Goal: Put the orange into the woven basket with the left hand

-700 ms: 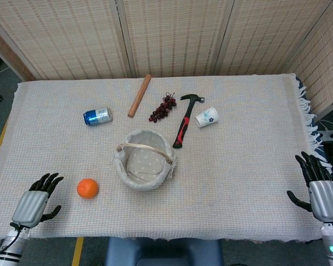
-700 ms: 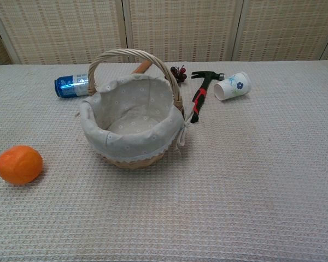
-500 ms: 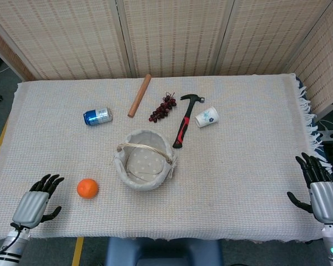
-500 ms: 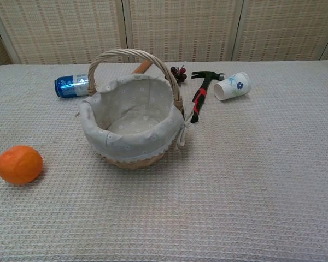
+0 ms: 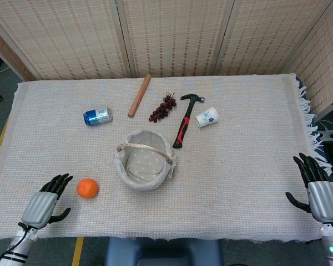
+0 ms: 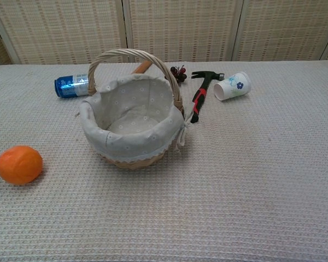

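The orange (image 5: 87, 188) lies on the cloth at the front left, also low on the left edge in the chest view as the orange (image 6: 19, 164). The woven basket (image 5: 144, 167) with a pale cloth lining and a handle stands to its right; the basket (image 6: 132, 115) holds nothing in the chest view. My left hand (image 5: 46, 203) hovers just left of the orange, fingers apart, holding nothing and not touching it. My right hand (image 5: 318, 188) is at the table's front right edge, fingers apart and empty. Neither hand shows in the chest view.
Behind the basket lie a blue can (image 5: 97, 116), a wooden rolling pin (image 5: 139, 95), a bunch of dark grapes (image 5: 162, 108), a red-and-black hammer (image 5: 185, 121) and a tipped paper cup (image 5: 207, 117). A wicker screen stands behind the table.
My left hand has moved right, closer to the orange. The right hand has barely shifted. The objects on the table stay where they were.
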Available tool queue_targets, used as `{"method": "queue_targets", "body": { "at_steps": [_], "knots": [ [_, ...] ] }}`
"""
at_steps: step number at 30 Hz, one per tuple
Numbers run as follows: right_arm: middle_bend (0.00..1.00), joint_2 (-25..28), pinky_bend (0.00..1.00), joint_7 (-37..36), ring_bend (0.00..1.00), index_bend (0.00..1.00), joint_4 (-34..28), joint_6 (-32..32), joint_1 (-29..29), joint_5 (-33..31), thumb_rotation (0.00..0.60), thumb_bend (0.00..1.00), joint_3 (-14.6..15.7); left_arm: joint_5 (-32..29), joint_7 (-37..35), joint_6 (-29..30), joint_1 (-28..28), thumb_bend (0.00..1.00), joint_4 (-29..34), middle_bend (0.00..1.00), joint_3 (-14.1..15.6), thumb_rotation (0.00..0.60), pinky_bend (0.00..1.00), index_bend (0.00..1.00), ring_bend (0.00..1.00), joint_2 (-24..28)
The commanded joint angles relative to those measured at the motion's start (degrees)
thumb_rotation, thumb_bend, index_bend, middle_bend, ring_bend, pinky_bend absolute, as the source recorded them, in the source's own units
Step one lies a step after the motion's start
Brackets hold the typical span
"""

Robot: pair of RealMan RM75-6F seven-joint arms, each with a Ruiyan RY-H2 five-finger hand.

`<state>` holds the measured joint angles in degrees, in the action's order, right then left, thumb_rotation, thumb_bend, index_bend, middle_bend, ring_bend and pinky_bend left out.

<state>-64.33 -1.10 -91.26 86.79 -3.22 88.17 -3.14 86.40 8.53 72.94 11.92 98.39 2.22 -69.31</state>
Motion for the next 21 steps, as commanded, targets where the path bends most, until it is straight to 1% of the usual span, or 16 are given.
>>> {"method": "queue_targets", "body": {
  "at_steps": [1, 7, 13, 16, 21],
  "knots": [
    [0.00, 0.1, 0.20, -0.3, 0.00, 0.00, 0.1, 0.0, -0.1, 0.4, 0.600, 0.11, 0.1, -0.1, 1.8, -1.7, 1.6, 0.30, 0.7, 0.00, -0.8, 0.600, 0.17, 0.00, 0.00, -1.6],
    [0.00, 0.7, 0.20, -0.9, 0.00, 0.00, 0.1, -2.0, -0.9, -0.3, 0.600, 0.11, 0.1, -3.2, 6.1, -5.7, 4.1, 0.30, 1.4, 0.00, -2.0, 0.600, 0.16, 0.00, 0.00, -4.5],
    [0.00, 0.9, 0.20, -1.6, 0.00, 0.00, -0.1, -1.1, -0.6, 0.2, 0.600, 0.11, 0.2, -6.8, 8.5, -8.7, 5.9, 0.30, 0.0, 0.00, -2.8, 0.600, 0.16, 0.00, 0.00, -8.0],
    [0.00, 0.8, 0.20, -1.5, 0.00, 0.00, 0.1, -1.1, -0.6, 0.2, 0.600, 0.11, 0.2, -7.9, 9.8, -9.1, 6.6, 0.30, -1.8, 0.00, -3.3, 0.600, 0.15, 0.00, 0.00, -9.7],
    [0.00, 0.9, 0.20, -1.1, 0.00, 0.00, -0.1, -1.6, -0.8, 0.2, 0.600, 0.11, 0.4, -9.6, 11.2, -8.7, 7.5, 0.30, -7.1, 0.00, -4.6, 0.600, 0.15, 0.00, 0.00, -13.8]
  ]
}}
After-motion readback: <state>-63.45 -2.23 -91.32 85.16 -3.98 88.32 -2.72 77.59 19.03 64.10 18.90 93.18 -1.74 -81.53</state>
